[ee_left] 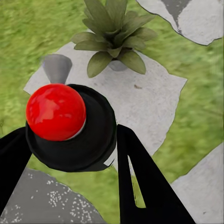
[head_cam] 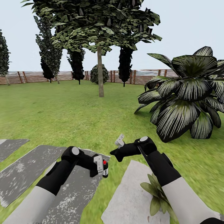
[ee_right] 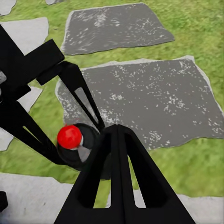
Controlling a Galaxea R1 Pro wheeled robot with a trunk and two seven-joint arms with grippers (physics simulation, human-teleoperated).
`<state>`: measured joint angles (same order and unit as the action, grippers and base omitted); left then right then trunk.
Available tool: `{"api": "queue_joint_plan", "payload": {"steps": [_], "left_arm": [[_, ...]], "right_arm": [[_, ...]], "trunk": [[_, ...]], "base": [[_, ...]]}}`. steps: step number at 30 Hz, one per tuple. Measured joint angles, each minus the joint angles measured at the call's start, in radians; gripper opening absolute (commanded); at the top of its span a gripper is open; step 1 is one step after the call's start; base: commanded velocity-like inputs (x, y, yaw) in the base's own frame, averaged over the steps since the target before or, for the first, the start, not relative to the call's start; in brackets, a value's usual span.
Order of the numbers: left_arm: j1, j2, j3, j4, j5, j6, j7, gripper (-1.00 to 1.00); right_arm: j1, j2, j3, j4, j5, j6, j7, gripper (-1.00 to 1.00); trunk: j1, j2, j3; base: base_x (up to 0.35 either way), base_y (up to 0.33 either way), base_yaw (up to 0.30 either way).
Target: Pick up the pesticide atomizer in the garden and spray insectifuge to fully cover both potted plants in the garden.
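Atomizer (ee_left: 70, 126) sits pinched in my left pincer (head_cam: 101, 166) above paving slabs (head_cam: 28, 174); my right pincer (ee_right: 119, 140) is pressed together, a potted plant (head_cam: 157, 194) beneath its arm.

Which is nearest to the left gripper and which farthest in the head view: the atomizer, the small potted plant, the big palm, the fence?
1. Atomizer: held in the left gripper itself.
2. Potted plant: on the slab to the right, by the right arm.
3. Palm: on the grass, ahead to the right.
4. Fence: across the lawn's far edge.
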<state>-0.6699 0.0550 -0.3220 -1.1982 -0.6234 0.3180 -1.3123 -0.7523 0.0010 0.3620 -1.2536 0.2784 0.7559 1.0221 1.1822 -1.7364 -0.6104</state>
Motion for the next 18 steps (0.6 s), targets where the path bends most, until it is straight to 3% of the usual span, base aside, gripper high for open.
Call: {"api": "queue_joint_plan", "payload": {"steps": [5,11,18], "left_arm": [[-0.021,-0.009,0.000,0.000,0.000,0.045,0.001,-1.00],[-0.024,-0.015,0.000,0.000,0.000,0.054,0.002,-1.00],[-0.045,-0.029,0.000,0.000,0.000,0.055,0.002,-1.00]], "right_arm": [[0.000,0.002,0.000,0.000,0.000,0.000,0.000,-1.00],[0.000,0.002,0.002,0.000,0.000,0.000,0.000,-1.00],[0.000,0.001,0.049,0.000,0.000,0.000,-0.001,-1.00]], "trunk": [[0.000,0.000,0.000],[0.000,0.000,0.000],[0.000,0.000,0.000]], "base": [[0.000,0.000,0.000],[0.000,0.000,0.000],[0.000,0.000,0.000]]}}
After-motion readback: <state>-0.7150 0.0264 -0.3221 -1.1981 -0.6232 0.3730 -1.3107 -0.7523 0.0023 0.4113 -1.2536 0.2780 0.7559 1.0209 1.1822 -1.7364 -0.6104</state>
